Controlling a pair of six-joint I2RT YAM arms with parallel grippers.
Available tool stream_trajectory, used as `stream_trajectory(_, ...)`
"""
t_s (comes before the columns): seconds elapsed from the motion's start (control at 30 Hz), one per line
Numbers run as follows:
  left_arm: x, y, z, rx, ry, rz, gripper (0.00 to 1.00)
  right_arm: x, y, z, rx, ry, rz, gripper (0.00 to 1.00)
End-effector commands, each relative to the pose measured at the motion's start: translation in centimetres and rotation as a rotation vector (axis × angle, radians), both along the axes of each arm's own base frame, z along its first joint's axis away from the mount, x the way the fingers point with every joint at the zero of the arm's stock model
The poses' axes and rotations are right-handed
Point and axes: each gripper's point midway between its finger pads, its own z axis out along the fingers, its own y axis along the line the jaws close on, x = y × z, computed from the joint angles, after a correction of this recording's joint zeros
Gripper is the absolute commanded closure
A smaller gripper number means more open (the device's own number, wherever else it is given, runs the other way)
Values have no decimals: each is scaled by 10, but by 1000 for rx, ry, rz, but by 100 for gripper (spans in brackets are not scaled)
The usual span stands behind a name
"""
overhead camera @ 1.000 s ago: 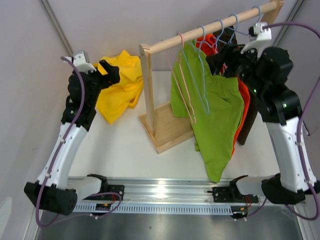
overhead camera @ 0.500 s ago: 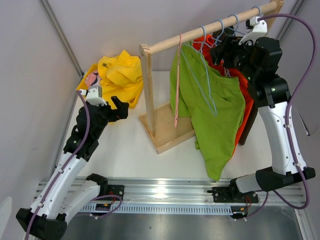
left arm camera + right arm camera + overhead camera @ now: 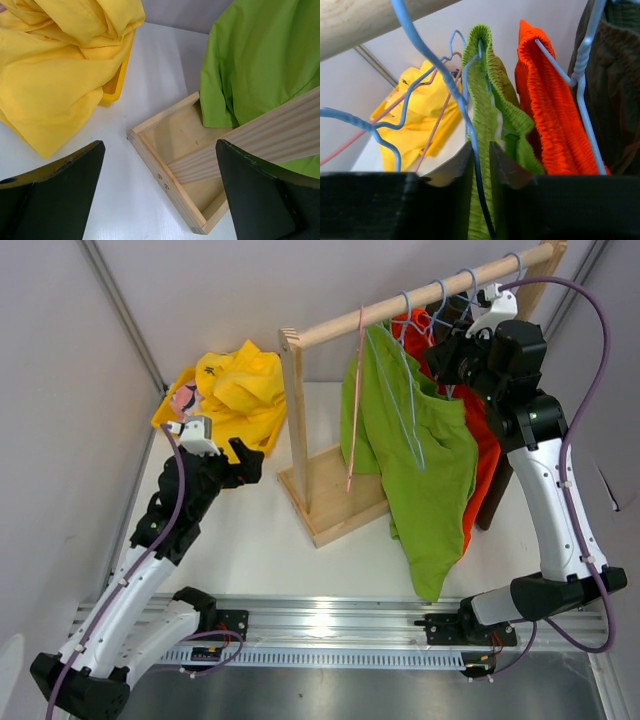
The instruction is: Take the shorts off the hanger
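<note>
robot lab test cell, plain grey wall panels [image 3: 250, 280], white table [image 3: 260, 550], aluminium mounting rail [image 3: 330, 621], small wooden rack [image 3: 297, 420]

Wooden rack [image 3: 297, 420] stands on white table [image 3: 260, 540] near yellow bin [image 3: 116, 82].

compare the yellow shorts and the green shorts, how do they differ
1. The yellow shorts lie in a crumpled heap at the far left of the table. The green shorts hang full length from the rail.
2. The right gripper is shut on a blue hanger by the green shorts. The open left gripper is near the yellow shorts, touching nothing.
Both are plain, single-colour fabric, except for a small dark mark on the yellow.
</note>
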Motion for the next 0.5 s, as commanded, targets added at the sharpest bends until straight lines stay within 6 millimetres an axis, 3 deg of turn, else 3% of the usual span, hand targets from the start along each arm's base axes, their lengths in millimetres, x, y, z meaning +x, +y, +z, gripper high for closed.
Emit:
stream_trajectory(0.0,0,-8,7,-13,-33,-27,1,1,2,12,25,-39,10,91)
stream_trajectory(0.07,-3,-14,11,-5,-40,-56,1,1,1,15,29,-43,9,100)
stream_trajectory(0.17,-13,-30,26,34,-66,-105,1,-3,-1,26,43,-67,4,100)
stream_trajectory(0.23,-19,-34,47,67,-102,-104,1,-11,-4,41,62,-102,-6,100)
stream_trajectory(0.47,-88,-125,112,105,-253,-425,1,-55,-19,97,120,-219,-19,100)
